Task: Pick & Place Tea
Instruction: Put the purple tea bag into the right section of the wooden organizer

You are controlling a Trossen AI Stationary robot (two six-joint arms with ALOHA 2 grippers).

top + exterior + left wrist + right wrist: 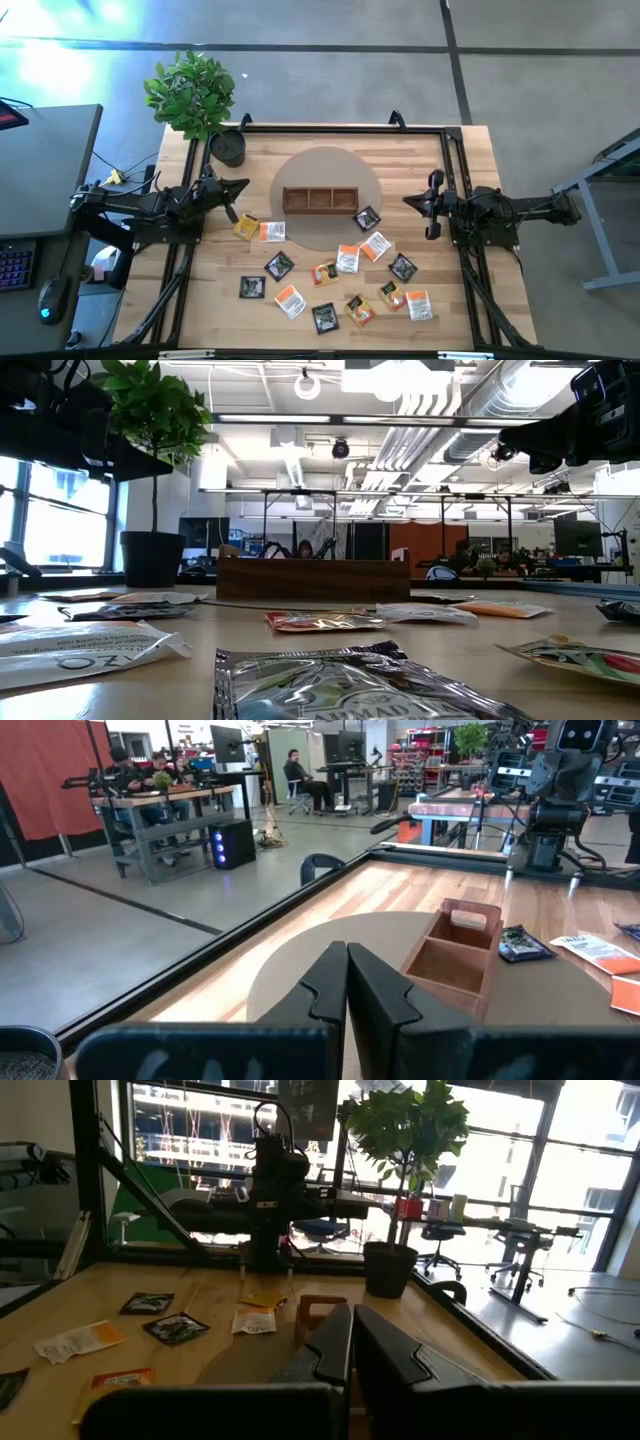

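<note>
Several small tea packets, black, white-and-orange and yellow, lie flat and scattered over the near half of the table (330,275); in the low view one silver-black packet (350,685) lies closest. The wooden three-compartment tray (319,199) stands on a round grey mat (325,165) at mid table. My left gripper (243,186) hovers shut at the table's left edge, pointing level toward the tray. My right gripper (408,200) hovers shut at the right edge, pointing level toward the tray. Neither holds anything.
A potted plant (200,100) stands at the far left corner of the table, close to my left gripper. A black frame rail (340,128) runs along the far edge. Bare wood lies between my right gripper and the packets.
</note>
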